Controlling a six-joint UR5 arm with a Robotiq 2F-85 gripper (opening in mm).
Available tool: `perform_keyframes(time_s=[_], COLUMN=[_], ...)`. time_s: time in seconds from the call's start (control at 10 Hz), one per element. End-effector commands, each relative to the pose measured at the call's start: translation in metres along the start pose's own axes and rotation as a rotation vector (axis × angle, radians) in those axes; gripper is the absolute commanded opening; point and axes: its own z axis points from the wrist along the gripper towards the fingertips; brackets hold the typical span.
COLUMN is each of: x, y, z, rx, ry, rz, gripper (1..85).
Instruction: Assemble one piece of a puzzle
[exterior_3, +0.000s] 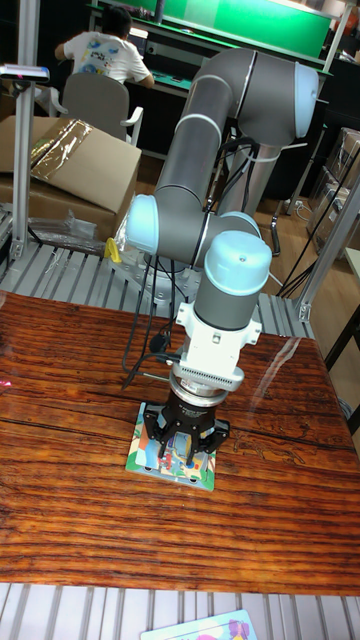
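Note:
A small colourful puzzle board (148, 452) lies flat on the wooden table (80, 380), near its middle. My gripper (180, 455) hangs straight down over the board, its black fingers (163, 445) low on or just above the picture surface. The gripper body covers most of the board's centre. A puzzle piece between the fingers cannot be made out, and the fingertips blend with the board's colours, so the jaw state is unclear.
The grey UR5 arm (200, 150) rises behind the board, with black cables (135, 340) trailing onto the table. A second colourful card (205, 628) lies at the bottom edge on the metal frame. A cardboard box (60, 165) and a seated person (100, 55) are far behind.

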Motion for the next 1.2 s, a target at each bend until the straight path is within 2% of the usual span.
perform_keyframes(time_s=[0.0,1.1], x=[-0.0017,-0.0005], y=[0.0025,-0.0024], z=[-0.0032,-0.0003], rx=[-0.011,-0.005], ry=[-0.006,0.003], rz=[0.010,0.013], gripper=[43.3,44.7])
